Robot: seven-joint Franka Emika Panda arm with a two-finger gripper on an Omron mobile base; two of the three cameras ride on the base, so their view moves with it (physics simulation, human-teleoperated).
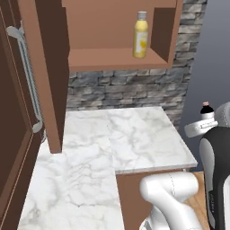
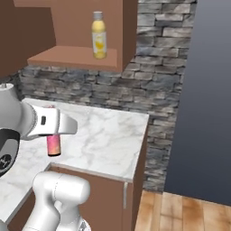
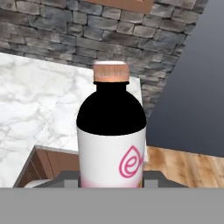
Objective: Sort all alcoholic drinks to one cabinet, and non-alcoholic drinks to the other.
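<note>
Marble counter (image 1: 90,161) runs from nine o'clock to its right edge, open floor beyond. Yellow juice bottle (image 1: 141,35) stands on the cabinet shelf (image 1: 112,57) at twelve. Gripper (image 3: 112,181), arm extended level, clamps the upright pink bottle (image 3: 111,144) off the counter's right edge.

A white marble surface (image 1: 134,139) meets a grey stone wall (image 1: 126,90) beneath an open brown cabinet (image 1: 112,58); plank floor (image 2: 180,212), seemingly wood.
</note>
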